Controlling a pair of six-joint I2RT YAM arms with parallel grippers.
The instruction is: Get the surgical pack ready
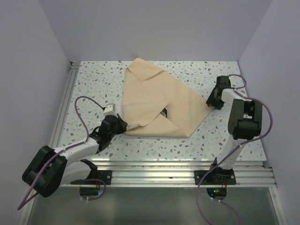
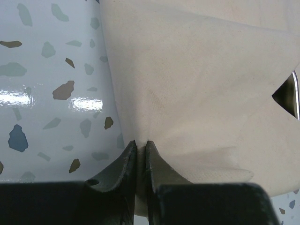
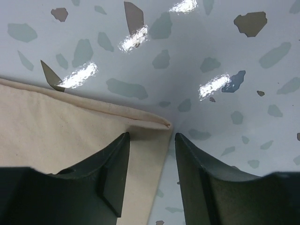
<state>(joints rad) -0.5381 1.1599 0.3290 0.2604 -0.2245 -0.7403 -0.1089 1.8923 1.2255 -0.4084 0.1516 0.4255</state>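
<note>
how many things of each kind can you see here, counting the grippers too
beige soft cloth wrap sheet: 1
shiny steel tray, edge peeking through the fold: 1
black two-finger grippers, left gripper and right gripper: 2
total: 4

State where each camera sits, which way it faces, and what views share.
Top external: above and behind, looking down on table and wrap; left arm and right arm show.
Left wrist: on the left arm, facing along the left tool, shut on a wrap corner; steel tray edge at right.
Right wrist: on the right arm, looking past the open right tool at another wrap corner.
Shared: all three show the wrap.
</note>
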